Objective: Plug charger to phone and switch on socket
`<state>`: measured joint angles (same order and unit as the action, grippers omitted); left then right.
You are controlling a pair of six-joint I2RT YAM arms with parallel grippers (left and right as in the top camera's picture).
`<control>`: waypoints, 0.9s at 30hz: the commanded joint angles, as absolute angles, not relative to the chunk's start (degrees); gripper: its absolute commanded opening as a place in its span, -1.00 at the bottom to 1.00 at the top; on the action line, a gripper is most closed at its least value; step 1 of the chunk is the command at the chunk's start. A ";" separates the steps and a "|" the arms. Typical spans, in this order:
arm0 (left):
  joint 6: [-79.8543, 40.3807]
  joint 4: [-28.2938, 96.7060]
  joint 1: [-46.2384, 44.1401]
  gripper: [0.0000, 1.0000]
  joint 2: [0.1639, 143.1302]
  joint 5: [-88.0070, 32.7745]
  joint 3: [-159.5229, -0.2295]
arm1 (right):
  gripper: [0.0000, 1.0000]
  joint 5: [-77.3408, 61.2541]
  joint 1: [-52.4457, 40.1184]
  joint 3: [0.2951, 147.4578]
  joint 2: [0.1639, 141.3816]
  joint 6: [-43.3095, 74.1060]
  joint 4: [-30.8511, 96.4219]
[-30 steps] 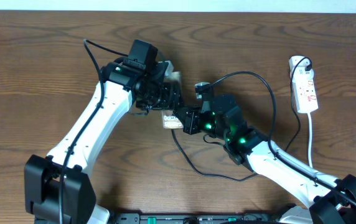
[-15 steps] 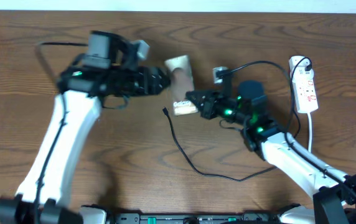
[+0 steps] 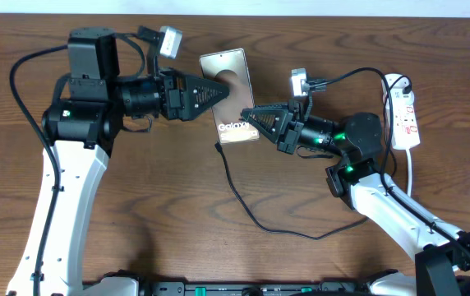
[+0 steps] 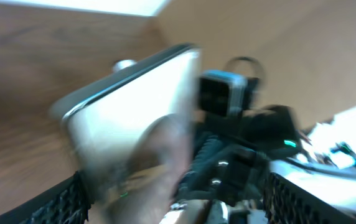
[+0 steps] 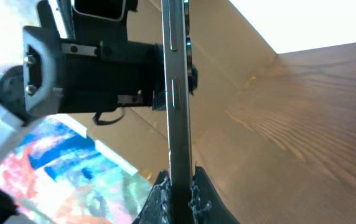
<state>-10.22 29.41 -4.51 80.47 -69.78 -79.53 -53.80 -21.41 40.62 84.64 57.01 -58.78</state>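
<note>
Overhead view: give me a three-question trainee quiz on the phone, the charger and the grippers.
1. True or false: the charger is plugged into the phone.
2. Which gripper clamps the phone? A) left gripper B) right gripper C) neither
3. Fill in: the socket lies nearest the ___ arm.
Key: 1 false, the charger's tip sits loose, outside the phone; 2 B, the left gripper is open; 3 right.
</note>
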 commanded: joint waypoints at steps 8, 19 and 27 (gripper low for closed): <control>-8.80 26.61 -7.86 0.54 80.47 -81.01 -80.53 | -0.98 -52.27 -22.04 41.63 84.01 65.54 -66.19; -9.98 20.78 -11.22 -0.28 80.44 -81.01 -80.53 | -0.98 -46.19 -25.08 41.63 84.01 68.38 -68.47; -11.27 20.49 -11.25 -0.71 80.44 -81.01 -80.53 | -0.98 -43.77 -26.09 41.63 84.01 68.77 -68.58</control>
